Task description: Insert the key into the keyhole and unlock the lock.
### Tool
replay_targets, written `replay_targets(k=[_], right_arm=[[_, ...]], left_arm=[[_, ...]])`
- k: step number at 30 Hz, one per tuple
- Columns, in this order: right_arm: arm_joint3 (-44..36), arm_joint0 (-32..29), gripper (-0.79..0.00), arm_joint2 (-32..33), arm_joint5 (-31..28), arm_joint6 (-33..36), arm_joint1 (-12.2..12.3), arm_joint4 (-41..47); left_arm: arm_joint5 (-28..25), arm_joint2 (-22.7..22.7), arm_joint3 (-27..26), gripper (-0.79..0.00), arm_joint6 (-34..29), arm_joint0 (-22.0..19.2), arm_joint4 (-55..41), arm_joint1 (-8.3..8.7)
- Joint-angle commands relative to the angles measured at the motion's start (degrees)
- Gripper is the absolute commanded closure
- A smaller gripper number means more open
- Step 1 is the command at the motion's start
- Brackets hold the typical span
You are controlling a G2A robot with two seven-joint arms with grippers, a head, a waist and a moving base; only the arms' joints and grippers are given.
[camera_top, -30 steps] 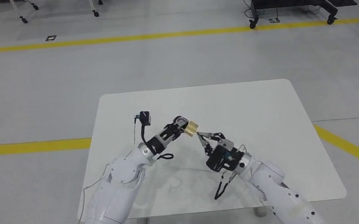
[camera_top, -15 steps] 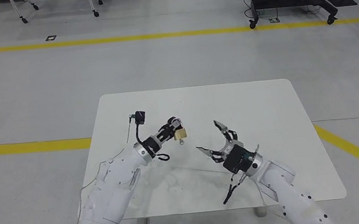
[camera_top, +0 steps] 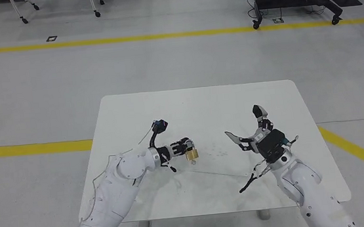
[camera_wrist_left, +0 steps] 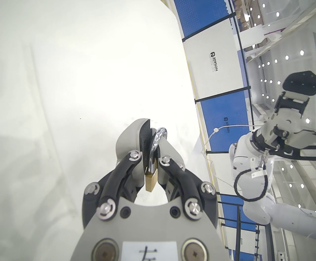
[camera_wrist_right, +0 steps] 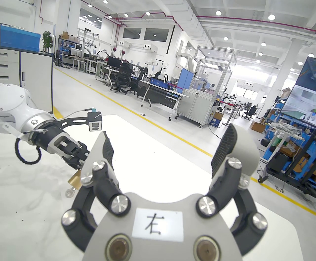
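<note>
A: The left gripper (camera_wrist_left: 155, 134) is pinched on the silver shackle (camera_wrist_left: 152, 158) of the padlock (camera_wrist_left: 151, 181), with the brass body lying in toward the palm. Where is that on the table?

B: From the top, it's over the middle of the white table (camera_top: 233, 102), slightly left of centre, inside both the left edge and the near edge. The right gripper (camera_top: 246, 126) is spread wide with nothing between its fingers. It's over the right half, inside the right edge and well apart from the lock.

A: And the room between them?

B: A stretch of white tabletop lies between the two grippers, and more of it runs to the far edge.

A: The left wrist view has the lock edge-on, so I can't tell whether the shackle is sprung or latched. The keyhole end is hidden too.

B: The right wrist view adds the brass body from the side, partly cut off behind that gripper's own finger (camera_wrist_right: 107, 148). A small silvery piece (camera_wrist_right: 70, 191) sticks out beneath it, low by the tabletop. It's too small to say whether it's the key.

A: Does the lock touch the table?

B: I can't tell. From the top it's just a small gold spot at the gripper's tip.
</note>
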Motion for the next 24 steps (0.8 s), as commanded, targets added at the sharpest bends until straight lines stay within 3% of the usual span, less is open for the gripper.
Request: replay_targets(k=[1, 3, 4, 10, 14, 16, 20, 24], right_arm=[[0.0, 0.0, -0.785, 0.0, 0.0, 0.0, 0.0, 0.0], [0.0, 0.0, -0.785, 0.0, 0.0, 0.0, 0.0, 0.0], [0.0, 0.0, -0.785, 0.0, 0.0, 0.0, 0.0, 0.0], [0.0, 0.0, -0.785, 0.0, 0.0, 0.0, 0.0, 0.0], [0.0, 0.0, -0.785, 0.0, 0.0, 0.0, 0.0, 0.0], [0.3, 0.1, -0.785, 0.7, 3.0, 0.6, -0.2, 1.6], [1.5, 0.1, -0.785, 4.8, 3.4, -0.5, -0.1, 8.4], [2.5, -0.8, -0.785, 10.7, 3.5, -2.4, 0.2, 14.3]], left_arm=[[0.9, 1.0, 1.1, -0.437, -1.1, -0.7, 0.4, -0.18], [1.7, 1.6, 2.3, -0.733, -1.1, -1.4, 0.7, -0.35], [2.1, 1.7, 2.7, -0.785, -0.8, -1.6, 0.5, -0.46], [-2.0, -0.4, 2.8, -0.785, 3.0, -1.2, -4.3, -0.46], [-7.0, -4.2, 1.4, -0.785, 6.1, 0.7, -7.1, 0.28], [-8.9, -6.8, 0.1, -0.785, 9.0, 1.7, -6.3, 0.91], [-10.5, -14.2, -5.6, -0.785, 20.2, 5.3, 1.3, 2.60], [-9.7, -19.9, -11.7, -0.785, 23.6, 9.0, 2.6, 3.70]])
